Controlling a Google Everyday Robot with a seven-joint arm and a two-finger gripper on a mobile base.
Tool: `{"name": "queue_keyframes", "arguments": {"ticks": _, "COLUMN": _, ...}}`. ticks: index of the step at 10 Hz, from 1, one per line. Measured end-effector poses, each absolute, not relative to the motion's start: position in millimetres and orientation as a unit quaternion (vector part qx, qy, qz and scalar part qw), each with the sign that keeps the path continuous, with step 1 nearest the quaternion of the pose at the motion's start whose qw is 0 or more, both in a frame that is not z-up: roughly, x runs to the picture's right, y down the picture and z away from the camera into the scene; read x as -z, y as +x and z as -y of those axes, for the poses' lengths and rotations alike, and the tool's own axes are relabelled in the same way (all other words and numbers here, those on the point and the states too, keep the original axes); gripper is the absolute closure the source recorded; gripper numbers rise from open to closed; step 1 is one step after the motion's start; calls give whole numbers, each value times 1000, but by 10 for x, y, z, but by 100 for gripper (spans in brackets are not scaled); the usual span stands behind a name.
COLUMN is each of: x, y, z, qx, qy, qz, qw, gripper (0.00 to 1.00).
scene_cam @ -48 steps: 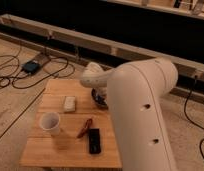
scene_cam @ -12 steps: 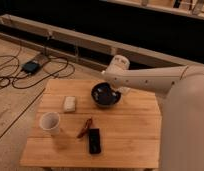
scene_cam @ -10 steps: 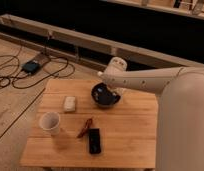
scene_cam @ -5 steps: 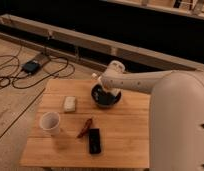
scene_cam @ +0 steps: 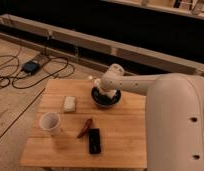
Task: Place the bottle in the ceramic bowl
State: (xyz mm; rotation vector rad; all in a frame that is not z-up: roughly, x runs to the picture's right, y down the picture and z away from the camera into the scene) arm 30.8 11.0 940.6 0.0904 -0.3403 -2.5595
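Observation:
The ceramic bowl (scene_cam: pixel 107 103), round, dark and glossy, sits on the far middle of the wooden table (scene_cam: pixel 120 135). My gripper (scene_cam: pixel 103 93) is at the end of the white arm (scene_cam: pixel 130 84), which reaches in from the right. It is lowered onto the bowl's opening and covers much of the bowl's inside. The bottle does not show; the gripper and wrist hide whatever is in the bowl or in the gripper.
A white cup (scene_cam: pixel 50 122) stands front left. A small white block (scene_cam: pixel 70 103) lies left of the bowl. A red-brown object (scene_cam: pixel 85 128) and a black flat object (scene_cam: pixel 94 141) lie in front. My white body (scene_cam: pixel 175 130) fills the right. Cables (scene_cam: pixel 25 67) lie on the floor at left.
Over the last second the arm's wrist has swung left and lowered over the bowl, now covering more of it. The cup, block and other table objects have not moved.

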Motion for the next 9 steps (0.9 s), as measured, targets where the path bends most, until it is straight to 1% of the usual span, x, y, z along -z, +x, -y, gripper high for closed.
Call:
{"name": "queue_keyframes", "arguments": {"ticks": 4, "x": -9442, "y": 287, "z": -206, "qx": 951, "qy": 44, "qz": 141, "qw": 270, "gripper": 37}}
{"name": "queue_keyframes", "arguments": {"ticks": 7, "x": -9375, "y": 307, "z": -145, "qx": 954, "qy": 51, "qz": 139, "qw": 262, "gripper": 37}}
{"name": "queue_keyframes", "arguments": {"ticks": 9, "x": -9248, "y": 356, "z": -41, "qx": 957, "qy": 55, "qz": 133, "qw": 251, "gripper": 37}}
